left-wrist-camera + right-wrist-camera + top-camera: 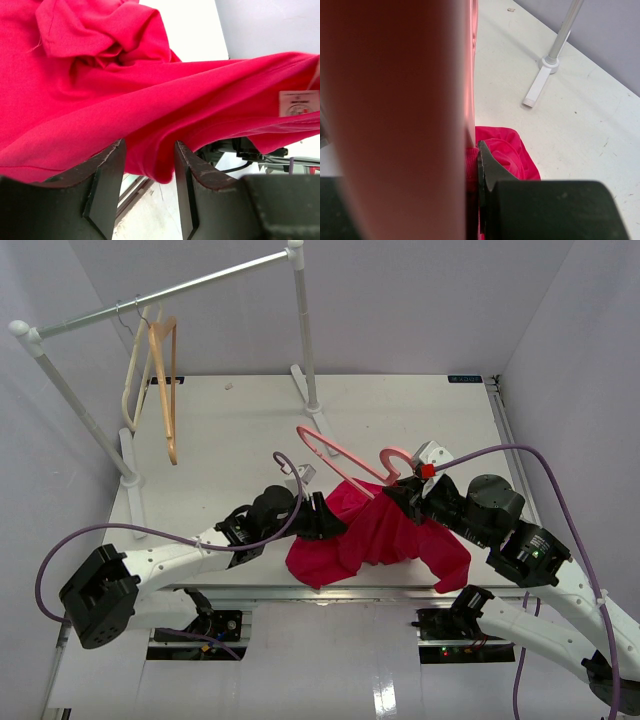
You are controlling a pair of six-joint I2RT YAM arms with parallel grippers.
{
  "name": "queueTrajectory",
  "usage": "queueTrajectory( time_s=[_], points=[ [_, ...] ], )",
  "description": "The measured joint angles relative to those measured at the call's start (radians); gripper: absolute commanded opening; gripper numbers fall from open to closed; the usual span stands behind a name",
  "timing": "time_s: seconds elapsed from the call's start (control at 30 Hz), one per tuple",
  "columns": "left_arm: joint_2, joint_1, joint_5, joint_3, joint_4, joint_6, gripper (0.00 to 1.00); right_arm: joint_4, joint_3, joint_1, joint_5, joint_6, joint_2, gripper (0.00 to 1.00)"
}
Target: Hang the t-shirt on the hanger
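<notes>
The red t-shirt [380, 530] is lying bunched up near the front edge of the white surface [250, 410], between the two arms. Its top part is hanging up off the surface, over one end of the pink hanger [335, 452]. The other end of the hanger is sticking out up and to the left.

The right pincer [405, 488] is clenching the hanger just under its hook.

The left pincer [328, 520] is touching the left side of the t-shirt. Its fingers [107, 185] are standing apart with a fold of red cloth hanging between them. It is not squeezing the cloth yet. A small white label [299, 102] is showing on the cloth.

Far back on the left, a tan hanger [168, 390] and a cream hanger [133, 390] are hanging on a rail [200, 285].
</notes>
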Motion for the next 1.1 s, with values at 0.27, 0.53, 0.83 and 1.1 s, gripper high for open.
queueTrajectory(
  time_s=[0.27, 0.53, 0.83, 1.1],
  points=[
    [0.029, 0.000, 0.019, -0.014, 0.013, 0.002, 0.02, 0.000, 0.000, 0.000, 0.000, 0.000, 0.010, 0.08],
    [0.055, 0.075, 0.000, 0.144, -0.162, 0.081, 0.00, -0.005, 0.000, 0.000, -0.003, 0.008, 0.014, 0.08],
    [0.063, 0.453, 0.093, 0.457, -0.347, 0.168, 0.00, -0.026, -0.030, 0.000, -0.023, 0.045, -0.047, 0.08],
    [0.089, 0.524, 0.200, 0.578, -0.456, 0.202, 0.00, -0.038, -0.047, 0.000, -0.024, 0.066, -0.048, 0.08]
  ],
)
